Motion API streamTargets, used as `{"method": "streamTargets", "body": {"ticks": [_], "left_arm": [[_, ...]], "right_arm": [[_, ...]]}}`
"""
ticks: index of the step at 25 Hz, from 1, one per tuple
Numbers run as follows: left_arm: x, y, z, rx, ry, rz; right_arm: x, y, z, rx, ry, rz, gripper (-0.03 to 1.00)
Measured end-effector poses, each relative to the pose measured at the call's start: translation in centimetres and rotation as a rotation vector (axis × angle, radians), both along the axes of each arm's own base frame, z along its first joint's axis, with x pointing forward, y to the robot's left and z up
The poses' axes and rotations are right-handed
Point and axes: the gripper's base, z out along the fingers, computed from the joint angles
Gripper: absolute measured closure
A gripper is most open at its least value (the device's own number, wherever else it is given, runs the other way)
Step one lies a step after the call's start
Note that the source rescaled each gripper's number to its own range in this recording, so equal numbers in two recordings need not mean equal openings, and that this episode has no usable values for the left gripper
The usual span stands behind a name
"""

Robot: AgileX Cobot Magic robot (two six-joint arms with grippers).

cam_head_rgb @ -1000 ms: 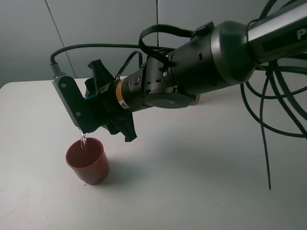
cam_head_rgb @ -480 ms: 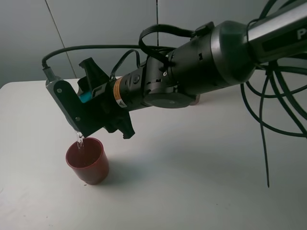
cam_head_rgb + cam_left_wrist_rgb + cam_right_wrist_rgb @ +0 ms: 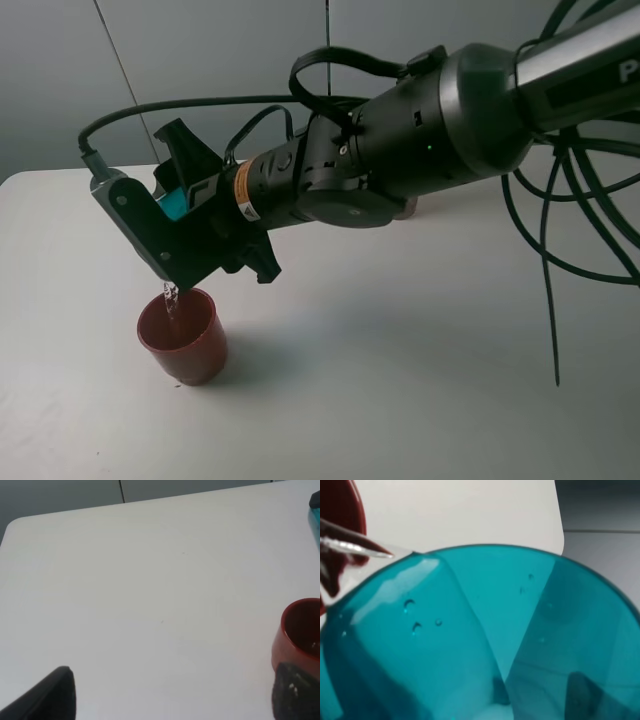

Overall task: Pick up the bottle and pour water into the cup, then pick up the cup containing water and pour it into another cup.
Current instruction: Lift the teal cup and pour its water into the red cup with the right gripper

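1. Overhead camera view: the right arm reaches across a white table (image 3: 420, 330) to the left side; its right gripper (image 3: 170, 235) is tipped steeply downward and clamped around the teal cup (image 3: 175, 203), only a sliver of teal showing between the black fingers; a thin stream of water (image 3: 171, 298) falls from the cup's lip into the red-brown cup (image 3: 183, 336), which stands upright on the table directly beneath; black cables (image 3: 560, 230) hang at the right; the bottle cannot be seen.

2. Left wrist camera view: bare white table (image 3: 150, 605) fills most of the picture; the red-brown cup (image 3: 297, 632) stands upright at one edge, its inside dark; a corner of the teal cup (image 3: 315, 520) shows above it, apart from it; dark tips of the left gripper (image 3: 170, 695) sit at two corners, spread wide with nothing between them.

3. Right wrist camera view: the teal cup (image 3: 485, 640) fills the picture, seen into its mouth, droplets clinging inside; clear water (image 3: 355, 547) runs over its rim; part of the red-brown cup (image 3: 342, 515) shows beyond; the fingers themselves are hidden.
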Motion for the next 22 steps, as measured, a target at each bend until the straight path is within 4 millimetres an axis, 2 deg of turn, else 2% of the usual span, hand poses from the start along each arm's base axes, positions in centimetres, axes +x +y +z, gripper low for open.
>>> {"method": "streamTargets", "body": {"ticks": [22], "left_arm": [[0.0,0.0,0.0,0.0,0.0,0.0]], "right_arm": [[0.58,0.21,0.8,0.07,-0.081,-0.03,0.89]]}}
